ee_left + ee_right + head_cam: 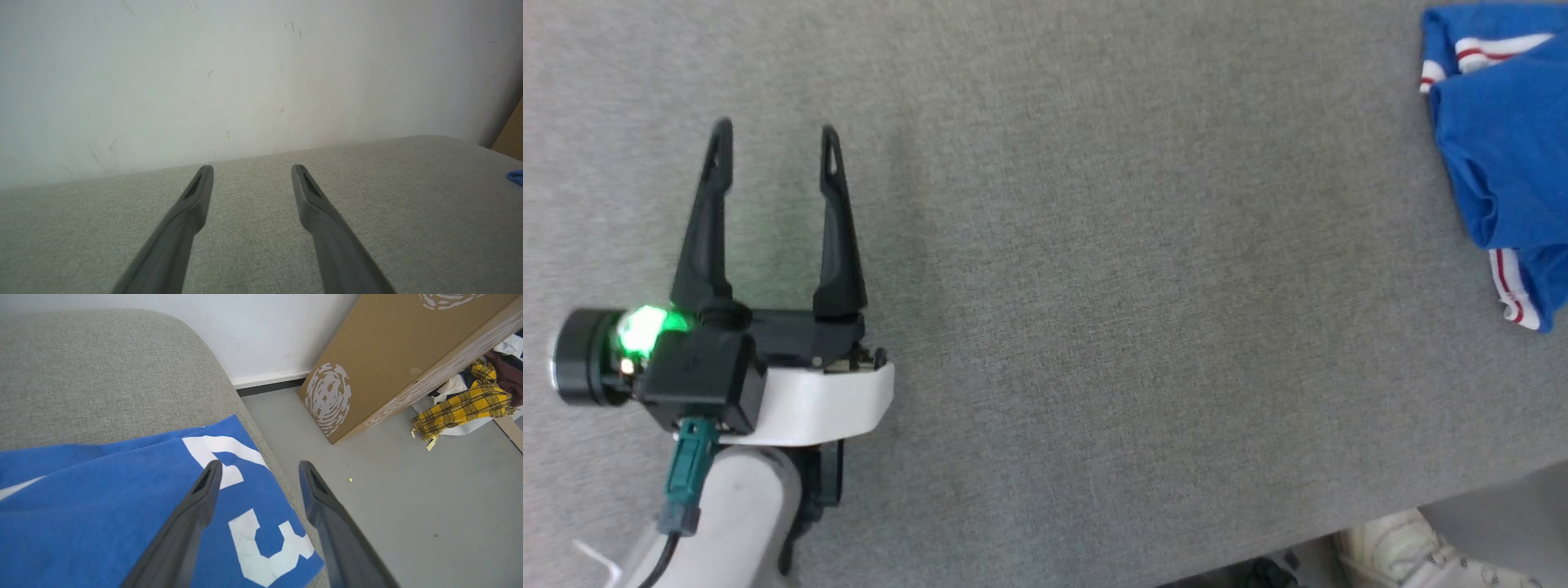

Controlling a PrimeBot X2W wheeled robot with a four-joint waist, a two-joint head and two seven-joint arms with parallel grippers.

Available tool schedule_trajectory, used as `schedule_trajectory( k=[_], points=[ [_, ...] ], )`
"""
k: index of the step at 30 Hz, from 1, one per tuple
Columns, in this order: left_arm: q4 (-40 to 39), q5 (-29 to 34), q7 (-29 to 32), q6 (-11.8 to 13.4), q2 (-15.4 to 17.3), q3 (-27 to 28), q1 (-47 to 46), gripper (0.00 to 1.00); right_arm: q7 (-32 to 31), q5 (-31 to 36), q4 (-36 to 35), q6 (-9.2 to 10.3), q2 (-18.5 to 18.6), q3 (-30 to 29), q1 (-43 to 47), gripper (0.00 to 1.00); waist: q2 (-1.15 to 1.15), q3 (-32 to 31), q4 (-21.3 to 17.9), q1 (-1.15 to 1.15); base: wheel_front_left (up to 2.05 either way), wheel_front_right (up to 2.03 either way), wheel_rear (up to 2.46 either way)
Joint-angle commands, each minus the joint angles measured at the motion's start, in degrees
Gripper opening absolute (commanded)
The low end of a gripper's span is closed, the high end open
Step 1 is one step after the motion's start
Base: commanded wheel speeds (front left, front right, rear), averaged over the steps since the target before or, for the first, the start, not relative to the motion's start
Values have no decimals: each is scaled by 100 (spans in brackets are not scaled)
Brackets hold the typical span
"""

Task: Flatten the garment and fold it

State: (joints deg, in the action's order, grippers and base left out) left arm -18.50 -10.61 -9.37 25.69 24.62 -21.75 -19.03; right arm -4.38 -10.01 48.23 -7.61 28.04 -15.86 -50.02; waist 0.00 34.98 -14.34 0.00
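Blue garment [1503,139] cut off at edge; L claw [775,131], R claw [260,465] open, empty.

You'll find the garment [1503,147] at the counter's [1094,286] right edge, well apart from the left gripper [775,131] over its left part. A cardboard box [388,355] stands on the floor [408,518] beyond that edge.
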Motion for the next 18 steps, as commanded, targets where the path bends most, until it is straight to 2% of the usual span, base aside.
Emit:
schedule_trajectory(
  k=[1, 6, 11, 18],
  points=[
    [47, -42, -66, -22, -38, 11, 76, 100, 54, -54, -45, 12, -19, 34, 94, 100, 0, -329, 152, 0, 0, 0, 0],
    [338, -272, -340, 9, -193, 75, 361, 100, 286, -344, -561, 12, -170, 312, 598, 100, 0, -960, 351, 0, 0, 0, 0],
    [527, -318, -457, 15, -210, 86, 645, 100, 362, -660, -1456, 12, -434, 587, 1263, 100, 0, -1556, 575, 0, 0, 0, 0],
    [492, -531, -529, -5, -306, 194, 1013, 100, 553, -707, -2853, 12, -1044, 429, 2225, 100, 0, -2204, 901, 0, 0, 0, 0]
  ],
)
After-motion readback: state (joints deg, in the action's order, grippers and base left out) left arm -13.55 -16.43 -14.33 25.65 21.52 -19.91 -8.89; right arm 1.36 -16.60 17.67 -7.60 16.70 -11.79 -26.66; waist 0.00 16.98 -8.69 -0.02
